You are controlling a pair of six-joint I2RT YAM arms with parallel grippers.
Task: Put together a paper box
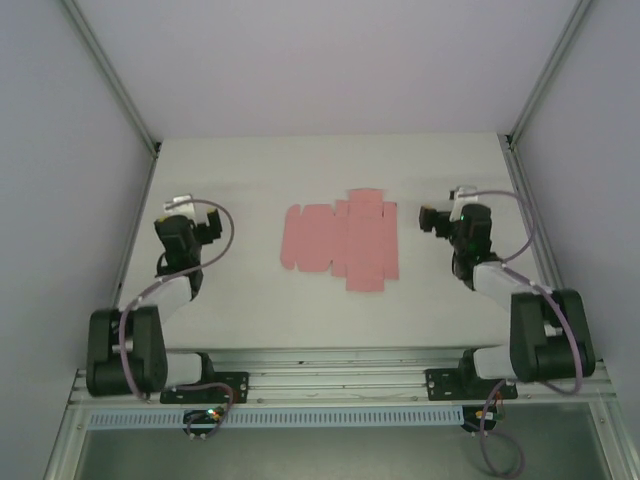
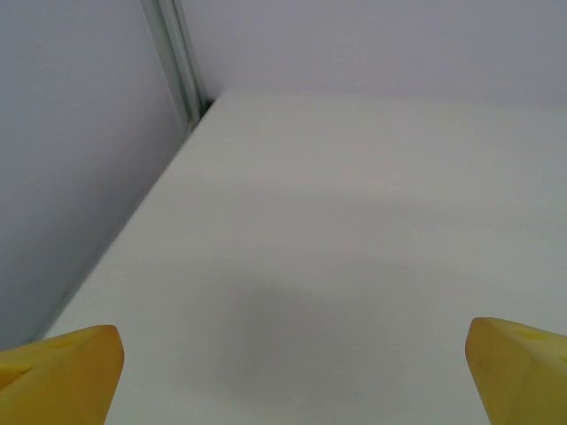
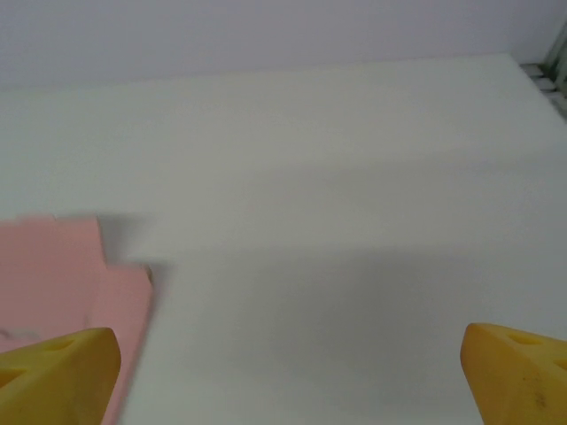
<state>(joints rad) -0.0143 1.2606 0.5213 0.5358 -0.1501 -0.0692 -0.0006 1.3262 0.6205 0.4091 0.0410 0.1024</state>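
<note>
1. While both arms are bent at their own sides of the white desk [image 1: 250,170], the paper box [image 1: 340,240] lies between them as a flat salmon-pink die-cut sheet, near the middle of the desk in the top view.
2. The sheet is spread flat on the surface. Its panels run from left to right, and narrower flaps stick out toward the far edge and toward the near edge on its right half.
3. The left end effector [image 1: 197,226] is well apart from the sheet, on the left side of the desk. In the left wrist view its two yellow fingertips [image 2: 62,372] sit at the lower corners of the picture, so the left end effector [image 2: 292,372] is spread wide, with bare desk [image 2: 354,221] showing between them.
4. The right end effector [image 1: 443,218] is near the right edge of the sheet but does not touch it. In the right wrist view its yellow fingertips [image 3: 518,367] are also far apart, so the right end effector [image 3: 288,372] is spread wide over the bare desk [image 3: 354,177].
5. In the right wrist view a corner of the paper box [image 3: 53,274] shows at the lower left, just beside the left fingertip. That fingertip is higher than the paper, not touching it.
6. A grey metal post [image 2: 177,62] stands at the far left corner of the desk, against the pale wall.
7. Both arm bases are fixed on a metal rail [image 1: 340,385] at the near edge.
</note>
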